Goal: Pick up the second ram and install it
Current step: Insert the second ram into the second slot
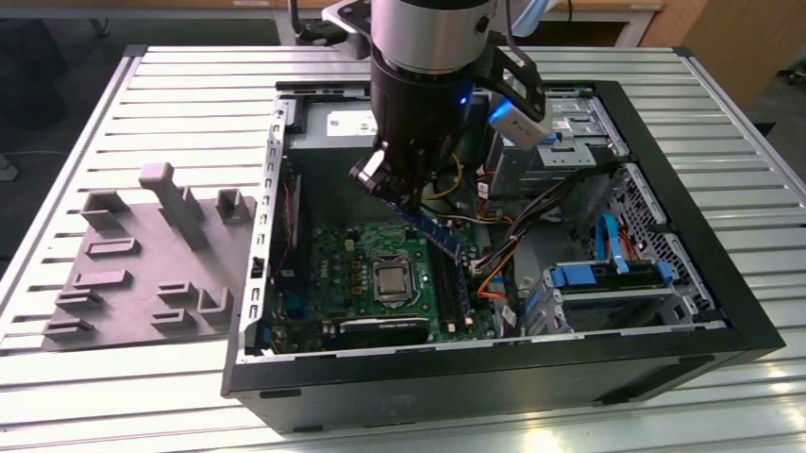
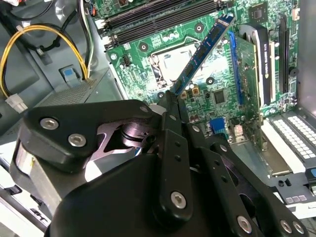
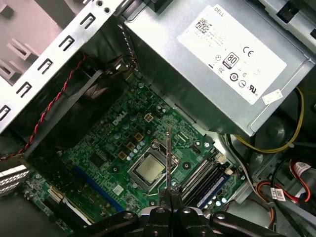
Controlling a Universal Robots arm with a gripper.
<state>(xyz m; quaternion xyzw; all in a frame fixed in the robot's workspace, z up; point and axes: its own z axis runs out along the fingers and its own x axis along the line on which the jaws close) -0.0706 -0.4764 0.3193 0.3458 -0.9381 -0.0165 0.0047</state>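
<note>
Gripper (image 1: 393,192) hanging inside the open computer case (image 1: 705,283), fingers (image 2: 170,129) clamped together on one end of the second ram (image 1: 435,234).

The stick is slanting down from the fingertips over the green motherboard (image 1: 359,253), its free end hovering beside the CPU socket (image 1: 393,280) and near the black memory slots (image 1: 444,288). A grey fixture block (image 1: 139,274) is sitting on the table (image 1: 176,104) at the exterior view's left, well apart from the case.

Above the motherboard (image 1: 338,260) I have open air around my gripper (image 1: 393,193) clamping the second ram (image 1: 435,233); the power supply (image 3: 207,59) walls one edge of it; cables (image 1: 497,269) and the drive cage (image 1: 605,283) crowd it on the exterior view's right.
</note>
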